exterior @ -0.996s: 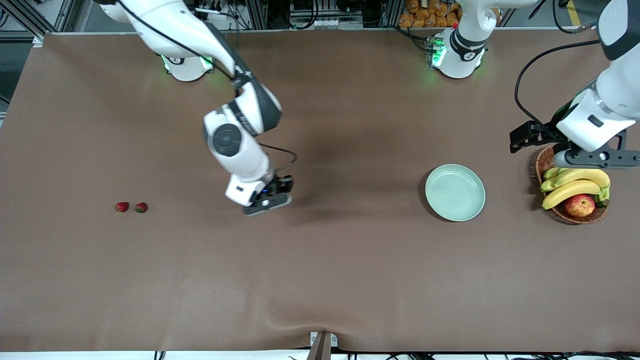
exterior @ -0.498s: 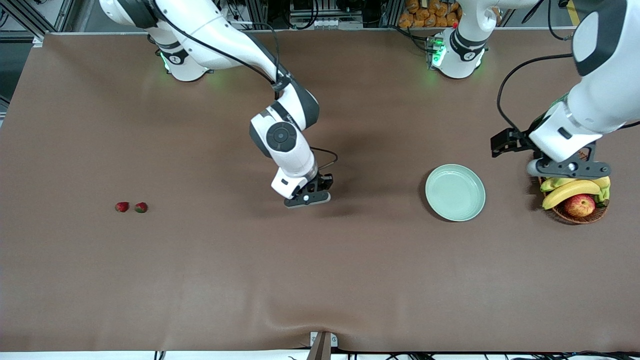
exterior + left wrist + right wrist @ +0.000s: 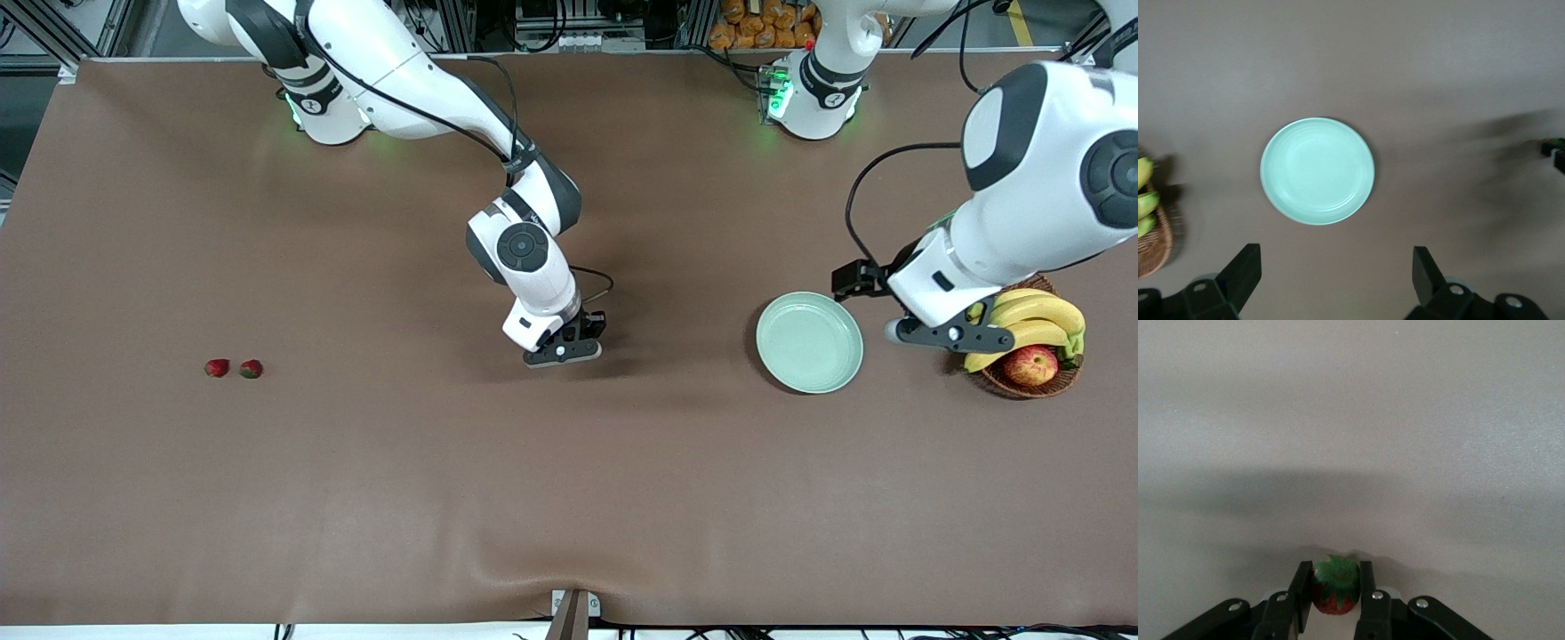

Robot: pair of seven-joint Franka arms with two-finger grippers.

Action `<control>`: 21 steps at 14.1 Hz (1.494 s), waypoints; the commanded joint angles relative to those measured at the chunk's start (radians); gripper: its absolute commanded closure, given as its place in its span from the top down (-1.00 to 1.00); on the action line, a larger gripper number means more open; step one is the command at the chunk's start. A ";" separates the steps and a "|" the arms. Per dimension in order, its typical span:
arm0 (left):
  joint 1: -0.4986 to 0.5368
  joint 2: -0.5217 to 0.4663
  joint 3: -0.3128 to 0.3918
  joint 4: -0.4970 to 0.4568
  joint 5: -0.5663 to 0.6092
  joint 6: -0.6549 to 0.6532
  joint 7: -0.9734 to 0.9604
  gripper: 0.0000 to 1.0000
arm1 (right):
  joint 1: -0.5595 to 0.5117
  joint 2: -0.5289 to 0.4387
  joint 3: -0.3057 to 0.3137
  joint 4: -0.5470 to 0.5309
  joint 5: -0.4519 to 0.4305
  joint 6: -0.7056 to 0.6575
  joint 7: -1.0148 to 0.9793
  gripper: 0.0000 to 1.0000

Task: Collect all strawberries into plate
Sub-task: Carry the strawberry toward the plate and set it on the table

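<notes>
The brown table (image 3: 569, 498) runs the full width of the front view, and the plate (image 3: 809, 342) serves as the landmark here: a pale mint dish lying flat and empty toward the left arm's end. Just beside the plate, further toward that end of the table, a wicker basket (image 3: 1022, 382) holds bananas (image 3: 1031, 320) and an apple (image 3: 1031, 364); these are not part of the job. The left gripper (image 3: 1331, 283) hangs over the strip of table between plate and basket with its fingers spread wide and nothing between them, and its wrist view looks straight down on the plate (image 3: 1317, 171); this arm is moving toward the middle of the table. The right gripper (image 3: 563, 351) is over bare table well apart from the plate, toward the right arm's end, and in its wrist view the fingers are clenched on one strawberry (image 3: 1335, 585), leafy top showing between the pads. The two other strawberries (image 3: 234, 368) lie side by side, almost touching, much farther from the plate toward the right arm's end. The relation that matters is the plain sideways gap: the plate lies from the held berry straight along the table's length toward the left arm's end, at about the same depth from the front camera, but the right gripper is low and is setting the berry down on the bare table here, short of the dish.
</notes>
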 commanded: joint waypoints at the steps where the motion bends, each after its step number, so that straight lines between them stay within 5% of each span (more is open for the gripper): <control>1: -0.062 0.026 0.004 0.016 -0.019 0.027 -0.039 1.00 | 0.014 0.009 -0.016 0.032 -0.017 0.000 0.014 1.00; 10: -0.186 0.124 0.004 0.049 -0.020 0.147 -0.224 1.00 | -0.087 -0.175 -0.037 -0.004 -0.033 -0.199 0.008 1.00; 16: -0.274 0.227 0.002 0.103 -0.020 0.258 -0.339 1.00 | -0.300 -0.388 -0.039 -0.269 -0.036 -0.216 -0.205 1.00; 21: -0.375 0.328 0.004 0.106 -0.020 0.399 -0.404 1.00 | -0.518 -0.417 -0.040 -0.378 -0.040 -0.213 -0.356 1.00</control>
